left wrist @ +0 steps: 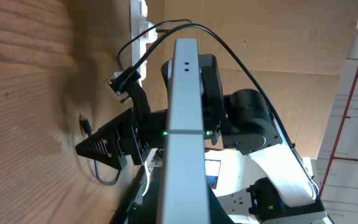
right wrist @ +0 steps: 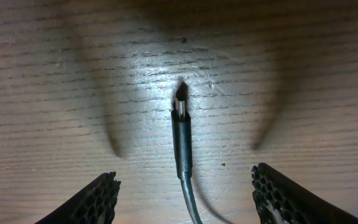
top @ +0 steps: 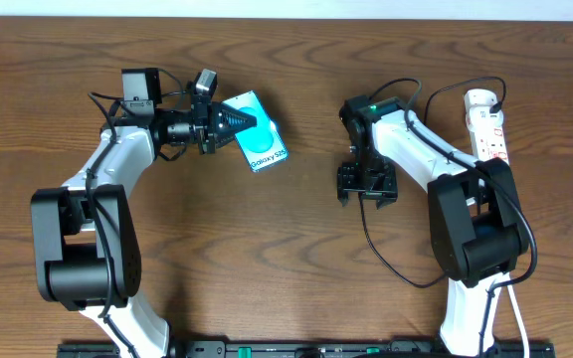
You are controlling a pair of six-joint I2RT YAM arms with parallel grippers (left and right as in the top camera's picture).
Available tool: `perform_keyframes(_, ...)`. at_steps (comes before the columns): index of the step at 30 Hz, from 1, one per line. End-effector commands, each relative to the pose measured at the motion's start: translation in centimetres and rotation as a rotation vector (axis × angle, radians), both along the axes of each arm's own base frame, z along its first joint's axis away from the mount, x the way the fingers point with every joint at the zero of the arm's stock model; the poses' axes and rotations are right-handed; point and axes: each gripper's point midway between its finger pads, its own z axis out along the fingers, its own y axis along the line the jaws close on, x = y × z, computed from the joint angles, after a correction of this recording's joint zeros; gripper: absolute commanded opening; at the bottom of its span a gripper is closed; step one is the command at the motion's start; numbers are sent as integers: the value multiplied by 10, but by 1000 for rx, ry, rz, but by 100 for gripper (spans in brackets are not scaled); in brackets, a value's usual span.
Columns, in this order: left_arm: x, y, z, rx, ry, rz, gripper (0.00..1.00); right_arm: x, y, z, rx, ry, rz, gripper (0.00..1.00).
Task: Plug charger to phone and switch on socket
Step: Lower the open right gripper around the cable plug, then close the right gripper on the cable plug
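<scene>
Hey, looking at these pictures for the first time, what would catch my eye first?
The left gripper is clamped on the phone, its light-blue screen bright left of centre. Right of centre, the right gripper hangs open over the charger, whose connector tip lies on the table; the white socket sits far right.

The left arm (top: 117, 159) and right arm (top: 416, 144) are clad in white shells, joined by bulky black joint housings (top: 80, 244). Thin black cables (top: 102, 104) are run along the links. What appears to be a green indicator light (top: 373, 102) is seen on the right arm. The fingers (right wrist: 98, 200) of the right gripper (top: 368, 197) are moulded black with a honeycomb texture.
</scene>
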Motion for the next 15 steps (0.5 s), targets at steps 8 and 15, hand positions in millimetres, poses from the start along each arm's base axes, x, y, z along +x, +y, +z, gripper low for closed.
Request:
perform_keyframes(8, -4, 0, 13, -37, -39, -28, 7, -12, -3, -13, -24, 28, -1, 68)
perform_keyframes(15, -4, 0, 13, -37, -39, -28, 8, -8, -2, -14, -18, 14, -1, 68)
